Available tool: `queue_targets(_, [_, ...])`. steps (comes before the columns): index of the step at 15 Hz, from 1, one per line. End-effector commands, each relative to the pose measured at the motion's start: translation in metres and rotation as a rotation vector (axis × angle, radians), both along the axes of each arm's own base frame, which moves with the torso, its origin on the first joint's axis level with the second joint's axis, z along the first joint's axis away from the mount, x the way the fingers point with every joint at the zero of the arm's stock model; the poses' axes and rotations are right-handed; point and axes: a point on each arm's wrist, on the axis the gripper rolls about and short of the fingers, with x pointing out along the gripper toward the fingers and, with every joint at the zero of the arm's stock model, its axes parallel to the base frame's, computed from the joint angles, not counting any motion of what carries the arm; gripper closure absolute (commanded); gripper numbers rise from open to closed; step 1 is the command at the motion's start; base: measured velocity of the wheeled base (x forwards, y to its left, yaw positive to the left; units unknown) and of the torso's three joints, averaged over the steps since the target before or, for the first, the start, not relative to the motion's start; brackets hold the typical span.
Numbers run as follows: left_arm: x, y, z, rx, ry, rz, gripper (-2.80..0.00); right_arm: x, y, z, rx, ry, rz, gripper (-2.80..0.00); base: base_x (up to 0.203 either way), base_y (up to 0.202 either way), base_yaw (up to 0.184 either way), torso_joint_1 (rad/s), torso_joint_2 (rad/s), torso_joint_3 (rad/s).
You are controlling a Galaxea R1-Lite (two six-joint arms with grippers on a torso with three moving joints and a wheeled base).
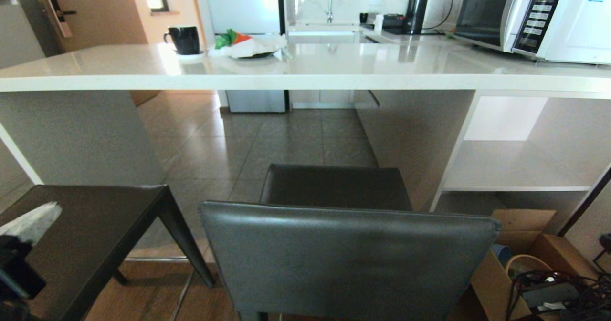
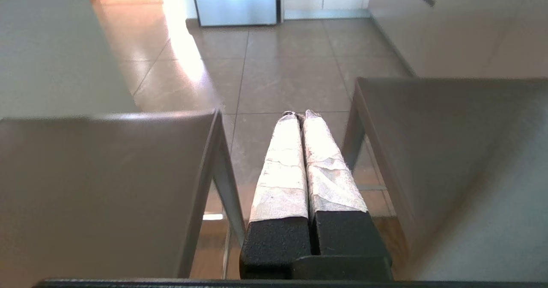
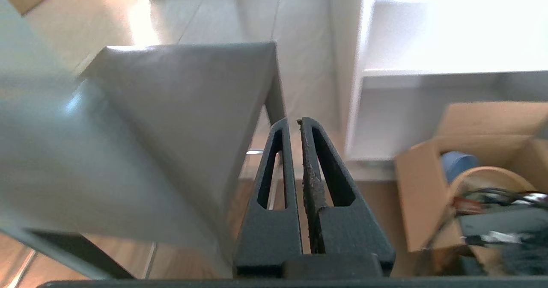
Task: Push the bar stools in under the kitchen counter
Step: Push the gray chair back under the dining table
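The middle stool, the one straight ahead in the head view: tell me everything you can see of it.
The middle stool has a dark grey, leather-looking seat and a low rectangular backrest facing the camera, upright. Its seat points toward the counter but is not yet under the slab; tiled floor shows between them. Thin dark legs and a chrome bar show in the wrist views. Neither gripper touches it: the left gripper is shut on one side, the right gripper shut on the other.

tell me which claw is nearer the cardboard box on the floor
Right. The right claw hangs shut just beside the cardboard box, between it and the centre stool. The left claw is shut on that stool's far side.
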Motion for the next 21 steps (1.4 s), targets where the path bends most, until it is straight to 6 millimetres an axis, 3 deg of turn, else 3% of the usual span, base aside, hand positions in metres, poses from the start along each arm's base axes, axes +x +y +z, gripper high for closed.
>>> queue_targets(1, [0.070, -0.025, -0.027, 0.010, 0.102, -0.027, 0.00, 0.056, 0.006, -0.016, -0.003, 0.120, 0.028, 0.00, 0.000, 0.000, 0.000, 0.000, 0.00, 0.000])
queue_targets(3, [0.090, -0.064, -0.044, 0.007, 0.093, -0.081, 0.00, 0.078, 0.014, -0.025, -0.005, 0.099, 0.058, 0.00, 0.000, 0.000, 0.000, 0.000, 0.00, 0.000])
queue_targets(4, [0.093, -0.082, -0.050, -0.003, 0.075, -0.110, 0.00, 0.079, 0.018, -0.035, -0.010, 0.123, 0.077, 0.00, 0.000, 0.000, 0.000, 0.000, 0.00, 0.000])
queue_targets(6, [0.095, -0.096, -0.057, -0.032, 0.071, -0.117, 0.00, 0.078, 0.023, -0.051, -0.017, 0.185, 0.103, 0.00, 0.000, 0.000, 0.000, 0.000, 0.00, 0.000])
queue_targets(9, [0.092, -0.103, -0.061, -0.045, 0.088, -0.151, 0.00, 0.087, 0.034, -0.049, -0.019, 0.143, 0.159, 0.00, 0.000, 0.000, 0.000, 0.000, 0.00, 0.000])
queue_targets(14, [0.086, -0.112, -0.060, -0.044, 0.086, -0.198, 0.00, 0.081, 0.052, -0.043, -0.020, 0.077, 0.268, 0.00, 0.000, 0.000, 0.000, 0.000, 0.00, 0.000])
queue_targets(18, [0.078, -0.105, -0.060, -0.042, 0.090, -0.193, 0.00, 0.078, 0.052, -0.045, -0.023, 0.085, 0.269, 0.00, 0.000, 0.000, 0.000, 0.000, 0.00, 0.000])
queue_targets(21, [0.075, -0.087, -0.063, -0.037, 0.106, -0.136, 0.00, 0.079, 0.055, -0.044, -0.023, 0.083, 0.291, 0.00, 0.000, 0.000, 0.000, 0.000, 0.00, 0.000])
